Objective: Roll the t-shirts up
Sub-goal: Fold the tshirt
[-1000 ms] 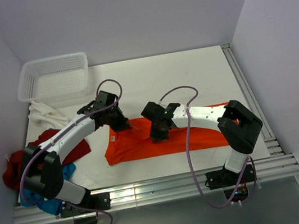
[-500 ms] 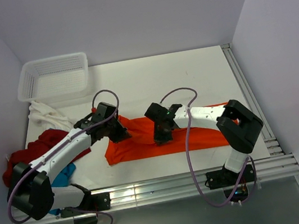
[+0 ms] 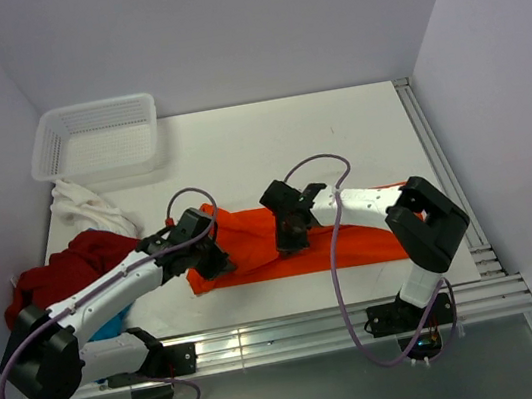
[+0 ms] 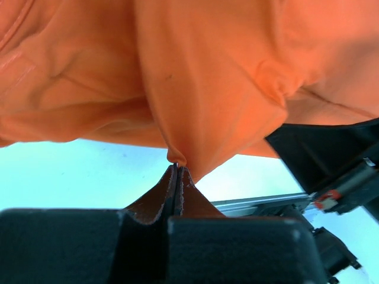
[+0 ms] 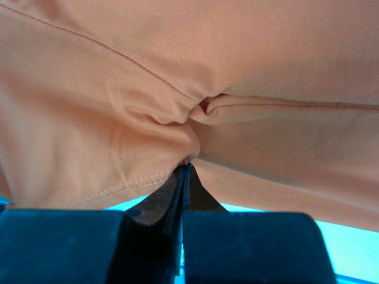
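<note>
While pressed tight together, grips with the left gripper point(image 3: 213, 260) a small peak of the orange t-shirt point(image 3: 354, 242), cloth caught right at the tips. Hangs from that pinch above and ahead of the jaws in the left wrist view, in loose folds filling the upper frame. Lies mostly to the right of this gripper in the top view, as a long band across the near part of the table point(image 3: 337, 138), with its left end bunched up at and just behind the fingers. Clamps likewise with the right gripper point(image 3: 289, 240), jaws flat against each other, on a puckered fold near a stitched hem, seen close in the right wrist view. Spreads to both sides of this gripper, with the longer flat stretch to its right, toward the right arm's base. Sits rumpled and raised between the two grippers. Leaves well to the left of the left gripper a dark red t-shirt point(image 3: 74, 268), with a white t-shirt point(image 3: 79, 204) beyond it and a white mesh basket point(image 3: 90, 108) farther back, at the table's far left corner.
</note>
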`<state>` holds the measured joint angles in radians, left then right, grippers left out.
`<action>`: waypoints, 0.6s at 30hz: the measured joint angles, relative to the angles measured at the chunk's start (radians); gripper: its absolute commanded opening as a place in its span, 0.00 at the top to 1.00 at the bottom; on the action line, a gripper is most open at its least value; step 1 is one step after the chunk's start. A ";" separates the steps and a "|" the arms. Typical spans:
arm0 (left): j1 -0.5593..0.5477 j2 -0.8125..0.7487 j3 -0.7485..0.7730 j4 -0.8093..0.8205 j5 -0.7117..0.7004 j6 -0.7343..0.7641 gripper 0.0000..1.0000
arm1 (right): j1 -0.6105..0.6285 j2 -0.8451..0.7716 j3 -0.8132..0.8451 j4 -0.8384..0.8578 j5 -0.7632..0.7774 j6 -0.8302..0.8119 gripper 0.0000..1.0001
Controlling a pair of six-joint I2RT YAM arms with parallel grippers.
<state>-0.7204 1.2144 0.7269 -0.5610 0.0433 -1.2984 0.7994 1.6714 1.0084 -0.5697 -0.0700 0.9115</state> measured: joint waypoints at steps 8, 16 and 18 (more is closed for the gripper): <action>-0.043 -0.039 -0.037 0.000 -0.018 -0.053 1.00 | -0.015 -0.016 -0.003 0.000 -0.004 -0.024 1.00; -0.076 -0.042 -0.061 0.000 -0.019 -0.084 1.00 | -0.019 -0.054 -0.034 0.002 -0.037 -0.038 1.00; -0.076 -0.042 -0.061 -0.001 -0.019 -0.084 1.00 | -0.019 -0.070 -0.043 0.001 -0.048 -0.039 1.00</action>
<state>-0.7967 1.1728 0.6659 -0.5621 0.0238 -1.3823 0.7807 1.6016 0.9653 -0.5686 -0.1181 0.8730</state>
